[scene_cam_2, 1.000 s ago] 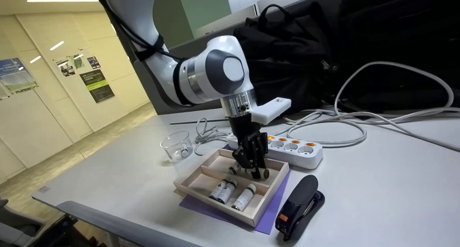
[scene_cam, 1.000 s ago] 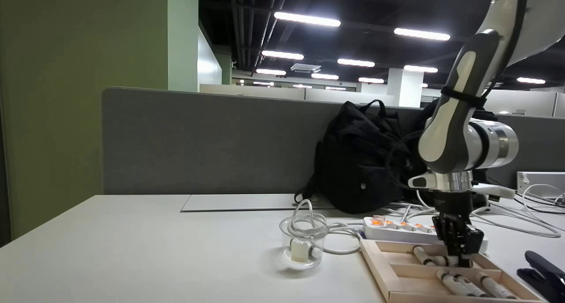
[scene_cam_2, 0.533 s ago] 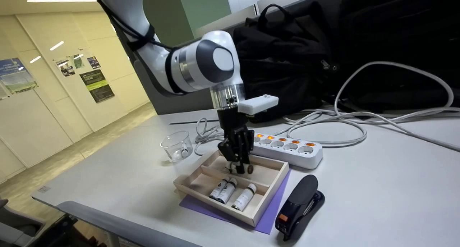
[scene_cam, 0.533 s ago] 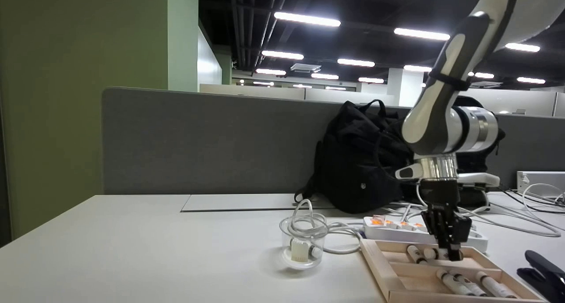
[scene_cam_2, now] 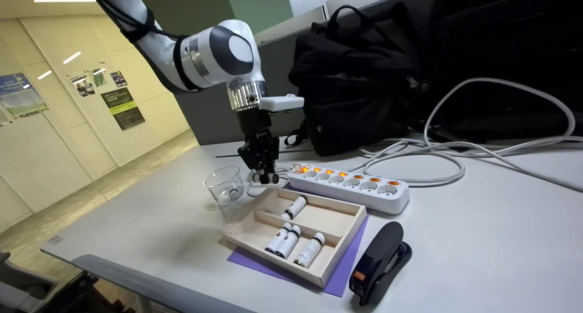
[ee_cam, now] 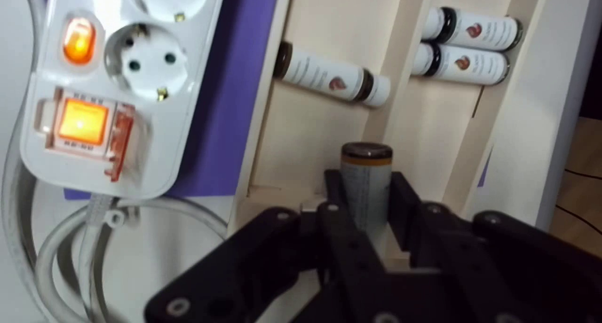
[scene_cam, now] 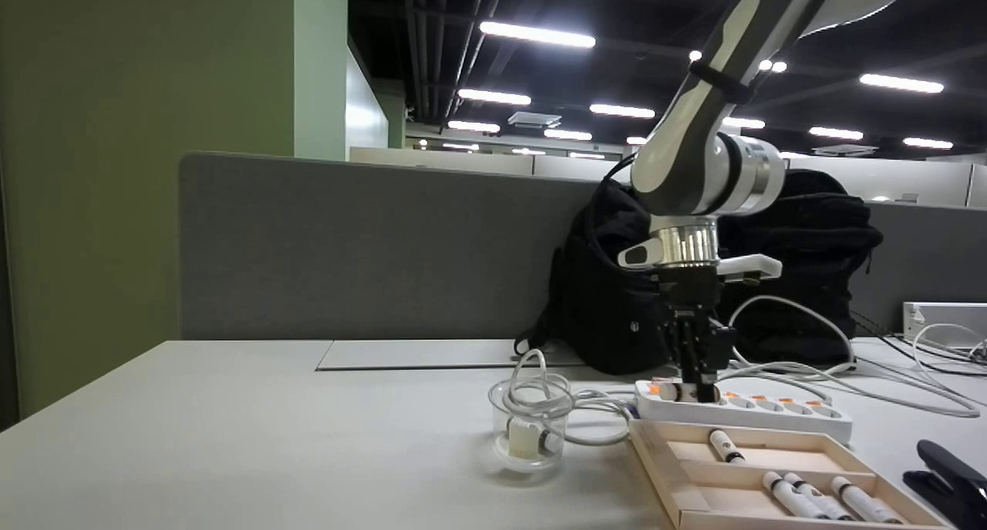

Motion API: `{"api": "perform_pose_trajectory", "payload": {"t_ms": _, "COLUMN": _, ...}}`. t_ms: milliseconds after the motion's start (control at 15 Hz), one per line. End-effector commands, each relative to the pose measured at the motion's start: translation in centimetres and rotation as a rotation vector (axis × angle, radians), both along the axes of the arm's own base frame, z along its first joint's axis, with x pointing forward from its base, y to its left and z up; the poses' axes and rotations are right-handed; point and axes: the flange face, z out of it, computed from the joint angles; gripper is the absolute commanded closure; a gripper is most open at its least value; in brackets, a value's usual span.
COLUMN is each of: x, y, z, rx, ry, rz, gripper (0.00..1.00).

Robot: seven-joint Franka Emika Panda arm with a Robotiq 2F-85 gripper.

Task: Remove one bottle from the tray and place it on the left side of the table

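Black gripper clamped on a sideways cylindrical bottle, shallow light-wood tray, clear round cup

I count four bottles in one tray, one more bottle in one gripper, two black bags, one power strip, one stapler, one clear cup.

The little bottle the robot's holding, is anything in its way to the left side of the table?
Maybe: in an exterior view, a clear cup stands on the table, left of the bottle held in the end effector. It could block a low path; I can't tell whether the bottle would pass over it.
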Motion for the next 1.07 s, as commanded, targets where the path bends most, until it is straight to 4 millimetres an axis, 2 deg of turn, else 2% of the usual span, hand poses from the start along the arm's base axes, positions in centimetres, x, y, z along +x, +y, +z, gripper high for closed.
{"api": "perform_pose_trajectory", "payload": {"t_ms": 0, "x": 2.1, "y": 2.7, "z": -2.3, "rx": 0.017, "ry": -0.003, "rz": 0.051, "gripper": 0.93}}
{"api": "perform_pose_trajectory", "payload": {"t_ms": 200, "x": 2.7, "y": 4.8, "z": -4.9, "rx": -0.021, "ry": 0.001, "rz": 0.209, "gripper": 0.93}}
{"api": "perform_pose_trajectory", "payload": {"t_ms": 400, "x": 2.7, "y": 6.7, "z": -6.0, "rx": -0.068, "ry": 0.003, "rz": 0.384, "gripper": 0.93}}
{"api": "perform_pose_trajectory", "payload": {"t_ms": 600, "x": 2.7, "y": 8.3, "z": -4.4, "rx": -0.118, "ry": -0.016, "rz": 0.547, "gripper": 0.93}}
{"api": "perform_pose_trajectory", "payload": {"t_ms": 800, "x": 3.3, "y": 9.3, "z": -3.9, "rx": -0.169, "ry": -0.055, "rz": 0.704, "gripper": 0.93}}
{"api": "perform_pose_trajectory", "payload": {"t_ms": 1000, "x": 4.5, "y": 9.5, "z": -3.8, "rx": -0.239, "ry": -0.119, "rz": 0.846, "gripper": 0.93}}
